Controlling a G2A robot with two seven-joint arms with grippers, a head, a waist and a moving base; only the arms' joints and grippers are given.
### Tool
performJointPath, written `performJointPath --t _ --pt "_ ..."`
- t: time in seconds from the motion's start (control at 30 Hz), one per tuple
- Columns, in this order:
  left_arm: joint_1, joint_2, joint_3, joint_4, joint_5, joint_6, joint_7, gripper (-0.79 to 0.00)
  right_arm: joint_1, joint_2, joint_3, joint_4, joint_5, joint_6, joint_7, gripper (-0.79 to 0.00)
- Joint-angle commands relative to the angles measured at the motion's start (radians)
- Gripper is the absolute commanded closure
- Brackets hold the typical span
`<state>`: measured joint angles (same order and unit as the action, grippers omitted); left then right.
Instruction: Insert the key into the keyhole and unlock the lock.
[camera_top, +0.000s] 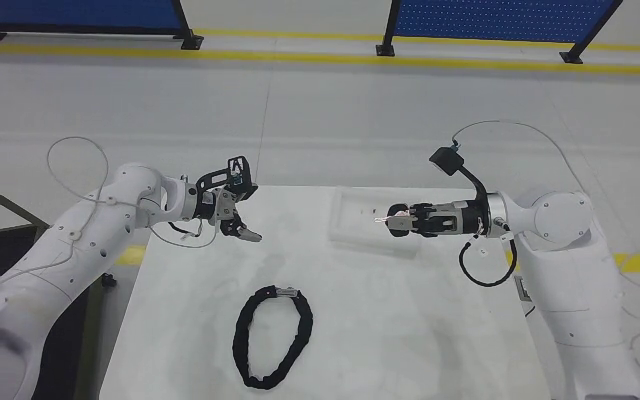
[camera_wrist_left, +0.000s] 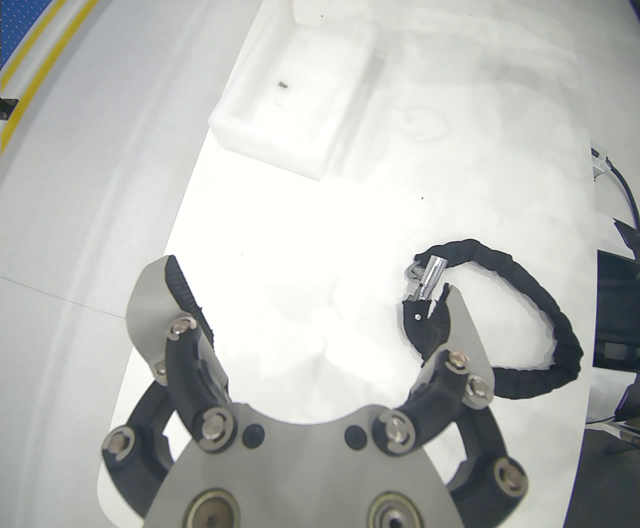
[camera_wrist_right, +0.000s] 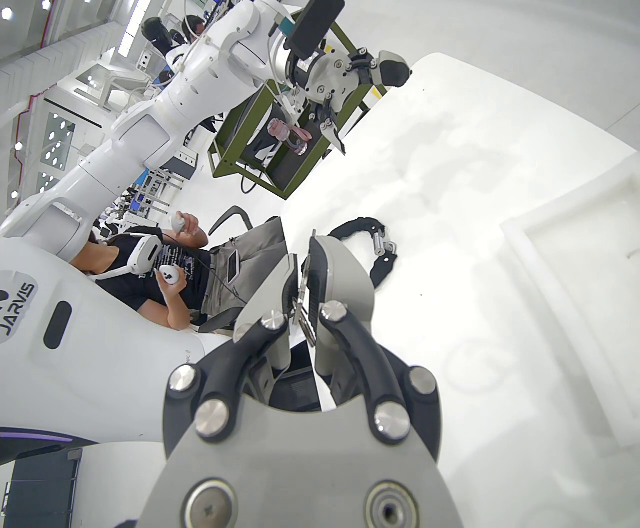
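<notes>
White tabletop sits on a pale floor with a yellow line and blue barrier panels at the far side. A chain lock in a black fabric sleeve lies looped near the table's front, well apart from both arms. In the left wrist view one finger covers part of its loop, and its metal cylinder shows just past that fingertip. The keyhole cannot be made out.

The left gripper hangs over the table's left side with its fingers spread wide and nothing between them. The right gripper is over the white foam tray, fingers pinching the key. It sticks out past the fingertips, and more metal shows between the fingers.
</notes>
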<state>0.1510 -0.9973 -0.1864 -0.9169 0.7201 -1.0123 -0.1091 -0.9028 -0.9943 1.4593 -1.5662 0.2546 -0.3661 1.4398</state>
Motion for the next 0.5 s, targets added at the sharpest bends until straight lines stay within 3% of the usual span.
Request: performJointPath --t 0.0,0.47 --pt "0.000 0.000 0.000 0.000 0.000 0.000 0.000 -0.785 0.000 0.000 0.000 0.000 0.000 0.000 0.000 0.000" --pt "0.022 0.005 -0.016 -0.015 0.028 0.030 0.012 -0.785 0.000 0.000 0.000 0.000 0.000 0.000 0.000 0.000"
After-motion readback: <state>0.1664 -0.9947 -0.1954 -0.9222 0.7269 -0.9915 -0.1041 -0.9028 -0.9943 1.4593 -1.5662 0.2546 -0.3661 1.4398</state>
